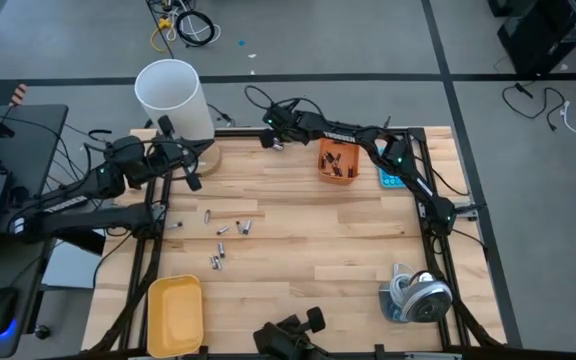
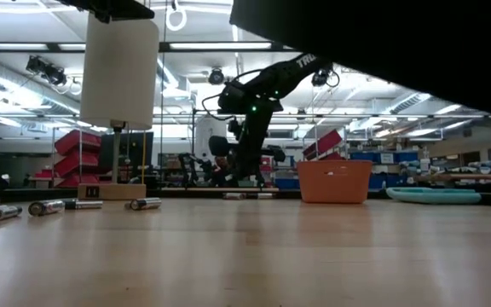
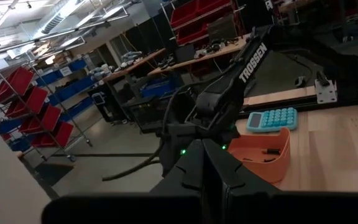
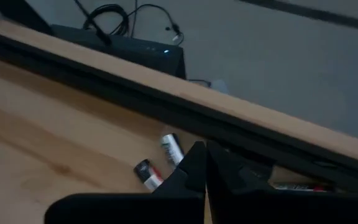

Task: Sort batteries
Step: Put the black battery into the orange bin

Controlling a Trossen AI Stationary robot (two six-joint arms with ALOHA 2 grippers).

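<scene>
**Both arms hanging at the far edge, batteries scattered**

Wooden tabletop (image 1: 308,240) is sitting under shop lighting as I'm watching remotely. Loose batteries (image 1: 223,232) are lying scattered left of centre; more are sitting in the orange bin (image 1: 337,160) near the far edge, just beside the blue calculator (image 1: 389,179). I'm seeing the left gripper (image 1: 190,178) hanging by the white cylinder (image 1: 174,98), fingers pressed together, gripping nothing. I'm seeing the right gripper (image 4: 205,163) with fingers pressed together too, hovering over three batteries (image 4: 160,160) at the far rail. A yellow tray (image 1: 174,314) is waiting at the near left corner.

orange bin (image 1: 338,159), yellow tray (image 1: 174,314), blue calculator (image 3: 272,119), silvery batteries (image 1: 223,231)
</scene>
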